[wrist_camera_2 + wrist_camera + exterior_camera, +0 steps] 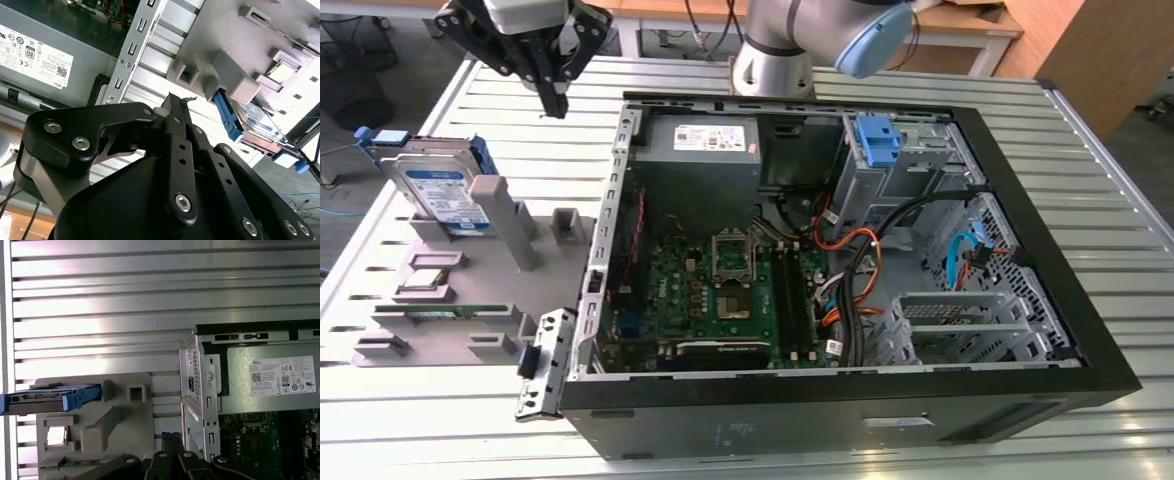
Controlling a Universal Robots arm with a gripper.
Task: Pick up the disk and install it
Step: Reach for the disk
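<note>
Ext. view, L to R:
- Disk (pixel 438 185): upright on edge in grey holder (pixel 500 225), far left on slatted surface (pixel 454 440); blue carrier on; nothing touching it.
- Chip (pixel 430 282), mem. stick (pixel 447 312): flat in holder, nearer cam. than disk.
- End effector (pixel 556 100): clenched, empty; hangs over surface btwn disk and case (pixel 787 430), apart from both.
- Case: open, on its side. PSU (pixel 707 140) at back, mobo (pixel 720 280) mid, blue bracket (pixel 878 140) on metal cage to right.
</note>
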